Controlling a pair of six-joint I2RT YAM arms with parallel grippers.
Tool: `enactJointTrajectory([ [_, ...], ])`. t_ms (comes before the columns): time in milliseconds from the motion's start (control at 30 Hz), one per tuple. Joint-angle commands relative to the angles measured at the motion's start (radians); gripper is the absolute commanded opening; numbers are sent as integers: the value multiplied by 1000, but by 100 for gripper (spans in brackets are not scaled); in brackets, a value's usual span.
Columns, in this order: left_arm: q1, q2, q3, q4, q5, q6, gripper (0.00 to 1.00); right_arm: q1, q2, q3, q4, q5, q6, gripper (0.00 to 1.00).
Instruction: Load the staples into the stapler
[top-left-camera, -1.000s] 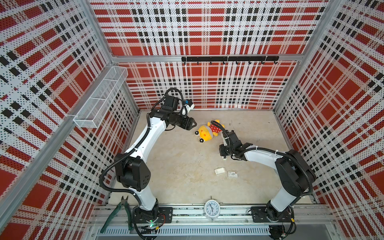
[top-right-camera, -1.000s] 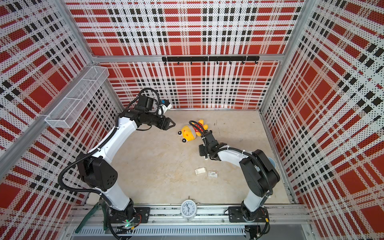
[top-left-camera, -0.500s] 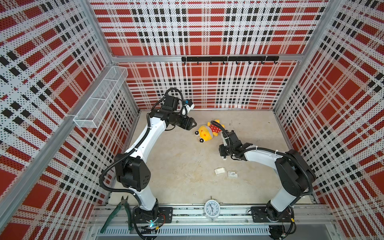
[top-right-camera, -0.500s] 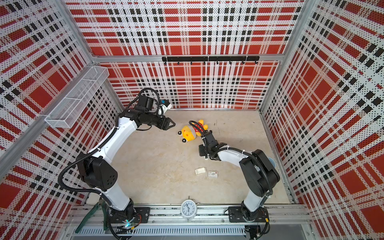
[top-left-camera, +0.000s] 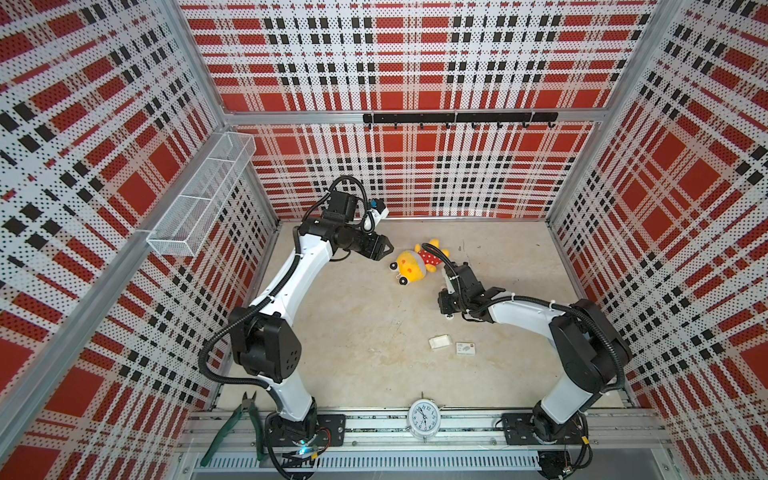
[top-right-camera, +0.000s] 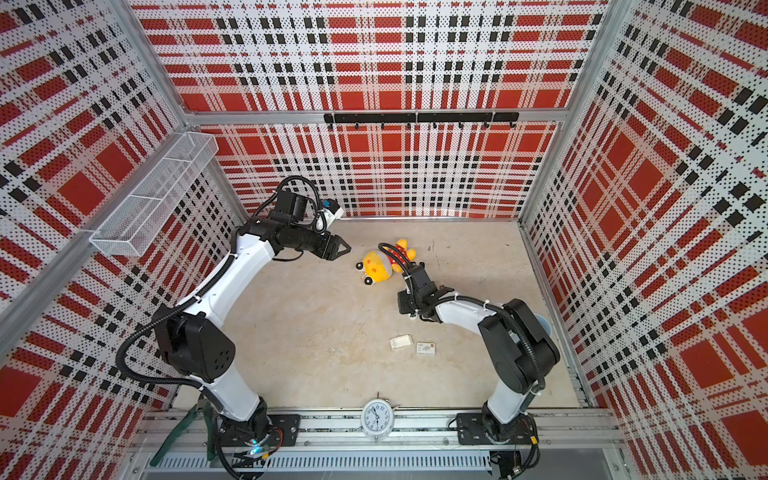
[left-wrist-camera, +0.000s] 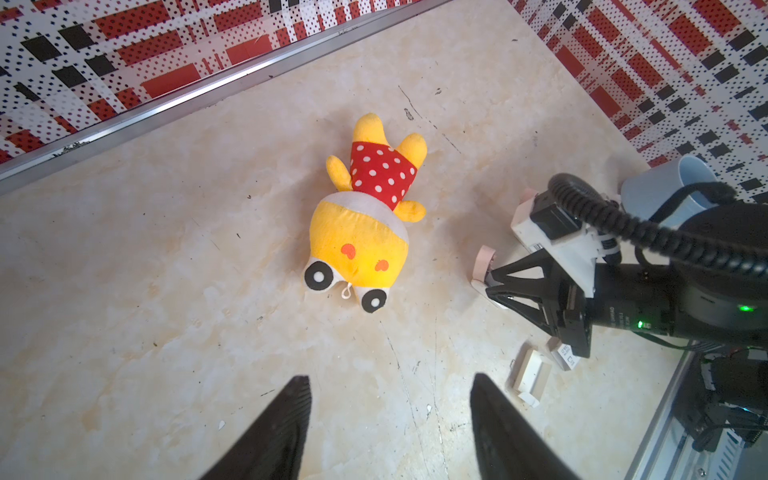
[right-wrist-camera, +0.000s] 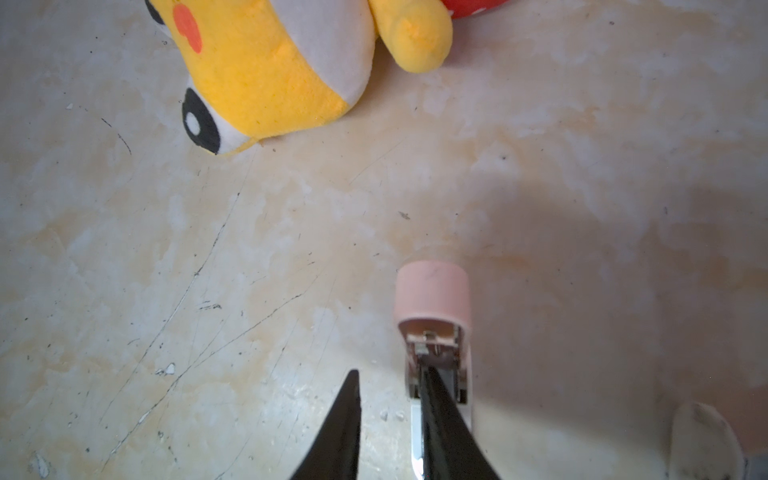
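**Plaid-walled cell, scuffed beige floor**

Perforated red, black and white plaid walls (top-left-camera: 415, 62) box in a marbled, scratched floor (top-left-camera: 353, 332). The left gripper (left-wrist-camera: 390, 377) hangs open and empty above it. The right gripper (right-wrist-camera: 390, 372) is narrowly parted, clamping nothing visible. The open pink stapler (right-wrist-camera: 432, 291) lies at its tip, with one finger in its tray. Whether staples sit there I cannot tell.

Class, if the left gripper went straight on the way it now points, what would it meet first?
Probably the yellow plush toy, lying straight ahead of the left gripper in its wrist view; height is unclear, so it might touch the tabletop first.
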Motion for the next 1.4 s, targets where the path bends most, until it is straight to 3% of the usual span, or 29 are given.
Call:
enactJointTrajectory([
  [0,-7,-16,14,-9,-5,3,65,-1,25,-9,42,-5,-10,28],
  [600,-7,-18,12,-8,-4,5,65,1,52,-16,42,-4,-11,27],
  [1367,-7,-23,13,-8,-5,5,65,-1,-25,-100,44,-15,11,26],
])
